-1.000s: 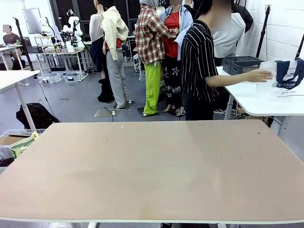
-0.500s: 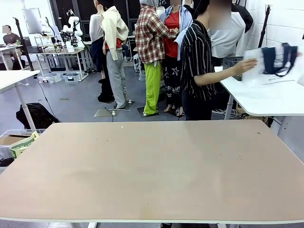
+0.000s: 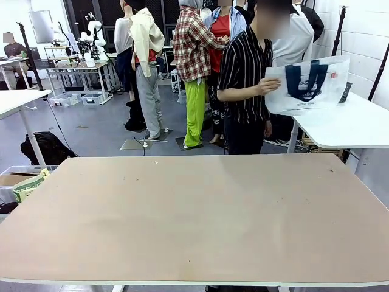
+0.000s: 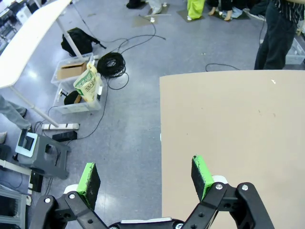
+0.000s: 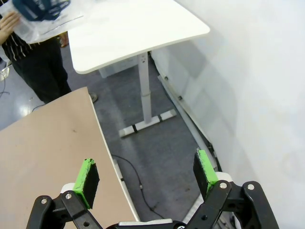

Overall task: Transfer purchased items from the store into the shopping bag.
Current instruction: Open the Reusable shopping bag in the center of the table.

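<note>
Tan tabletop [image 3: 194,219], grey floor [image 3: 91,131], shopping bag [image 3: 310,88] beyond

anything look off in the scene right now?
Nothing spilled or damaged. Only oddity: the shopping bag isn't on the tan table; a person's hand holds it up beyond the far edge.

Up comes the shopping bag [image 3: 310,85], off the white side surface [image 3: 346,131] where it lay! The person [image 3: 243,73] has turned away from that surface, hand [image 3: 268,86] now carrying the bag at chest height.
</note>
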`<action>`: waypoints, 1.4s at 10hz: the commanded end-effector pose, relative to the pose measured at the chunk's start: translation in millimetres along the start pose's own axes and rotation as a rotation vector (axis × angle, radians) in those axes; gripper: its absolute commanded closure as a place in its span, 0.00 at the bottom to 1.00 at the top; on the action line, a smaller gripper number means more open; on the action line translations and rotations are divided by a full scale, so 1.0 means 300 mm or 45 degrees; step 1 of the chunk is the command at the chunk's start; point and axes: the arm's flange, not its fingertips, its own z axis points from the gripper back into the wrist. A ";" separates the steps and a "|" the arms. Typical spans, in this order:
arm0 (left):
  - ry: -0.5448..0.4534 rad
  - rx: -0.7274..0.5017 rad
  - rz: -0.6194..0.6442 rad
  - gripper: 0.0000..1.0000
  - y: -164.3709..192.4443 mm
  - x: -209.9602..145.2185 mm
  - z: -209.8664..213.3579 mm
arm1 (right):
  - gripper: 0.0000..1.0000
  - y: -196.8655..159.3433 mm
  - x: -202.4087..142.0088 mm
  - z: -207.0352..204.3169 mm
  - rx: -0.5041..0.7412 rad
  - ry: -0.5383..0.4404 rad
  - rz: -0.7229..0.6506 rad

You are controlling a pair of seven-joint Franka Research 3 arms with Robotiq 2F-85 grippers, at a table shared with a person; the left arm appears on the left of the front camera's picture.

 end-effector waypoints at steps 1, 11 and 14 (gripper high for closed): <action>-0.006 -0.005 -0.017 0.00 0.008 -0.004 -0.001 | 0.00 0.000 -0.005 -0.004 -0.002 0.012 0.010; -0.006 -0.005 -0.017 0.00 0.008 -0.004 -0.001 | 0.00 0.000 -0.005 -0.004 -0.002 0.012 0.010; -0.006 -0.005 -0.017 0.00 0.008 -0.004 -0.001 | 0.00 0.000 -0.005 -0.004 -0.002 0.012 0.010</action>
